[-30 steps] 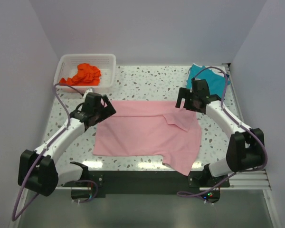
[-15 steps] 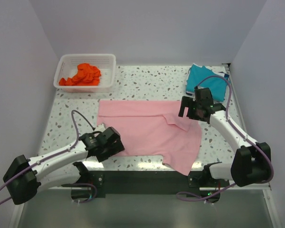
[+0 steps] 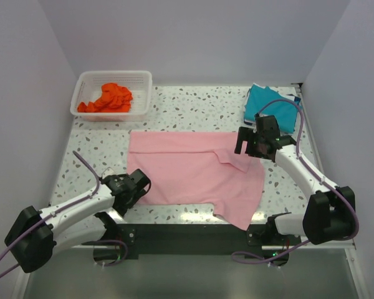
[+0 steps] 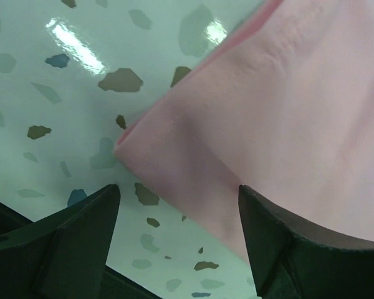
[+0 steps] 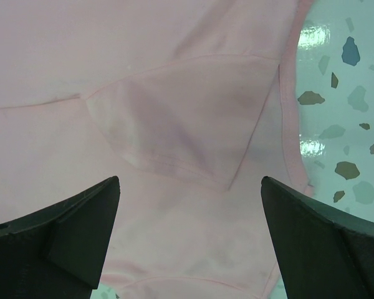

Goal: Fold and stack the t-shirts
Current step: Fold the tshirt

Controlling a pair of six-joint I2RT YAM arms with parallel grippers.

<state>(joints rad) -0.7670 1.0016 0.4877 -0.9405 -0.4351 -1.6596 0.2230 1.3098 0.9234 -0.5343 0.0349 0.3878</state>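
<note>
The light pink t-shirt (image 3: 193,174) lies spread flat mid-table, one sleeve folded in on its right side. My left gripper (image 3: 139,189) is open and empty, low over the shirt's near left corner (image 4: 174,156). My right gripper (image 3: 248,144) is open and empty, above the folded-in sleeve (image 5: 187,118) at the shirt's right edge. The teal blue t-shirt (image 3: 271,106) lies folded at the far right corner. The orange-red t-shirt (image 3: 109,98) lies crumpled in the white mesh basket (image 3: 143,80) at the far left.
The table is speckled white terrazzo (image 3: 193,109). Grey walls close in the left, back and right sides. A black rail (image 3: 193,237) holding the arm bases runs along the near edge.
My left arm swung from the shirt's far left corner to its near left corner, then shifted slightly left. My right gripper moved slightly right and nearer, over the sleeve. The shirt stayed put.
</note>
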